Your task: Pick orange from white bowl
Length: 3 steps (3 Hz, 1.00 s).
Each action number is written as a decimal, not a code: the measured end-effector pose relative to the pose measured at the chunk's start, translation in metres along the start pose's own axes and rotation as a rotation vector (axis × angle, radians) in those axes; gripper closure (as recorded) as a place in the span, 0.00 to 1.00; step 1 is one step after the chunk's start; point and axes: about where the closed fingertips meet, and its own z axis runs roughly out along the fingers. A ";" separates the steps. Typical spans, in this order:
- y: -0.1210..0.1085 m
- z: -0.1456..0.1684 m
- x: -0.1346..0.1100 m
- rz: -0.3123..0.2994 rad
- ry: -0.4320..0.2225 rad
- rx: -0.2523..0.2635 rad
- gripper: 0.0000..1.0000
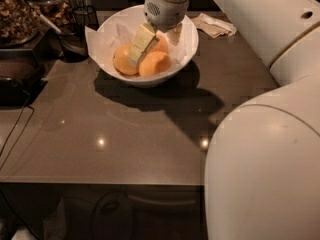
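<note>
The white bowl (187, 48), lined with crinkled white paper, stands at the far middle of the dark table. It holds three oranges: one at the left (122, 60), one at the front (156, 64) and one behind (161, 43). My gripper (150, 51) reaches down into the bowl from above, open. One cream finger (142, 43) lies between the left orange and the other two. The other finger is mostly hidden at the far side of the back orange. No orange is lifted.
A small dark glass cup (74, 44) stands left of the bowl, with jars (17, 14) of dried food behind it. A crumpled napkin (214, 25) lies to the bowl's right. My white arm and body (265, 159) fill the right side. A cable (15, 134) hangs at the left edge.
</note>
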 end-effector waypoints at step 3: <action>-0.019 0.020 -0.010 0.027 0.029 0.013 0.22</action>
